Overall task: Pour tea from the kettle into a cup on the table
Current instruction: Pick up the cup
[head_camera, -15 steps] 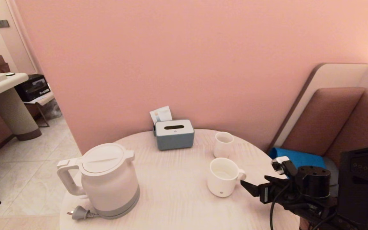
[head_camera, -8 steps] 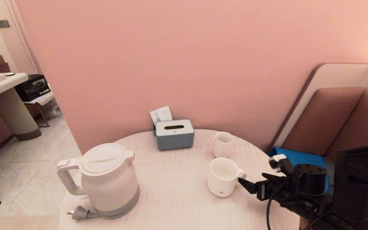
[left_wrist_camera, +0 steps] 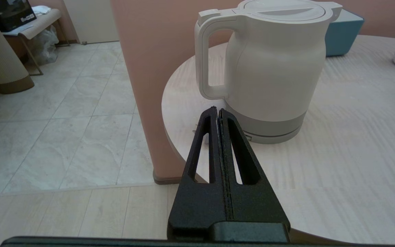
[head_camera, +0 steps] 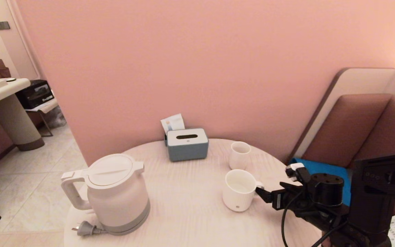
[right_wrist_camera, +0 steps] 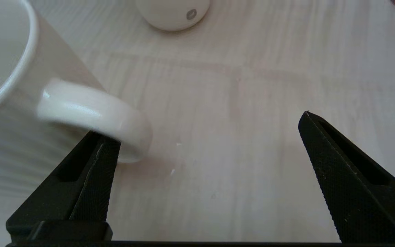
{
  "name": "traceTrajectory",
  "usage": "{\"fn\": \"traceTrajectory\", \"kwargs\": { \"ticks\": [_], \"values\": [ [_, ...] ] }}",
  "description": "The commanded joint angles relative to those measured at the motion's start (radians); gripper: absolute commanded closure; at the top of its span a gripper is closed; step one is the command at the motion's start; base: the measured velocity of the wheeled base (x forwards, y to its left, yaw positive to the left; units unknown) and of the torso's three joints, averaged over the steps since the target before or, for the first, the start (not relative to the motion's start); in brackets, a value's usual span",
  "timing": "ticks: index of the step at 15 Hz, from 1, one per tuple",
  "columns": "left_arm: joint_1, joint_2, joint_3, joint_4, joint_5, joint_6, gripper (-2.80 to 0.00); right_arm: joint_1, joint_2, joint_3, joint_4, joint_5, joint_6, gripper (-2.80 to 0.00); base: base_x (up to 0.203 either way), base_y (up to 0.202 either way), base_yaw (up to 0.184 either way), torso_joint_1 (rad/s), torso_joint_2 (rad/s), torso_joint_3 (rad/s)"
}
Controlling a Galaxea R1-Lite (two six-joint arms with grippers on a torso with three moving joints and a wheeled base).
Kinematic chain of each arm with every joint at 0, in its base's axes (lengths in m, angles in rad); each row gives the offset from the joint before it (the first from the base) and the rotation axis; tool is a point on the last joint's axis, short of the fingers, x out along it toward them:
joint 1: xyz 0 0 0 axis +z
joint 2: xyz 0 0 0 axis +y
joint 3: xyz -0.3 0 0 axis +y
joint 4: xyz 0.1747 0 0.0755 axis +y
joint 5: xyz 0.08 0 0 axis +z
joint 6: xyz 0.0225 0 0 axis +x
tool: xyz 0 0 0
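Observation:
The white kettle [head_camera: 115, 192] stands on its grey base at the near left of the round pale table [head_camera: 190, 216], lid shut and handle to the left. The wide white mug [head_camera: 239, 189] stands to the right, its handle [right_wrist_camera: 94, 115] facing my right gripper [head_camera: 264, 195]. That gripper [right_wrist_camera: 206, 130] is open, one finger just under the handle and the other well clear. My left gripper [left_wrist_camera: 217, 110] is shut and empty off the table's near-left edge, aimed at the foot of the kettle's [left_wrist_camera: 273, 68] handle. No tea shows.
A smaller handleless white cup [head_camera: 240, 155] stands just behind the mug. A grey-blue tissue box [head_camera: 187, 144] sits at the back by the pink wall. The kettle's plug [head_camera: 86, 228] lies by its base. A brown seat with a blue item [head_camera: 324, 169] is at the right.
My right gripper has moved left and a little farther across the table, bringing its tip up to the mug's handle. The kettle and cups have not moved.

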Motion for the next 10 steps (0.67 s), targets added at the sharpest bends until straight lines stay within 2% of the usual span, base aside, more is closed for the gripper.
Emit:
{"fn": "traceTrajectory", "kwargs": {
  "ticks": [1, 10],
  "values": [
    [0.0, 0.001, 0.0, 0.0, 0.0, 0.0, 0.0, 0.0, 0.01, -0.015, -0.041, 0.0, 0.0, -2.8, 0.0, 0.0, 0.0, 0.0, 0.0, 0.0],
    [0.0, 0.001, 0.0, 0.0, 0.0, 0.0, 0.0, 0.019, 0.066, -0.073, -0.041, -0.03, 0.0, -2.8, 0.0, 0.0, 0.0, 0.0, 0.0, 0.0]
  ]
}}
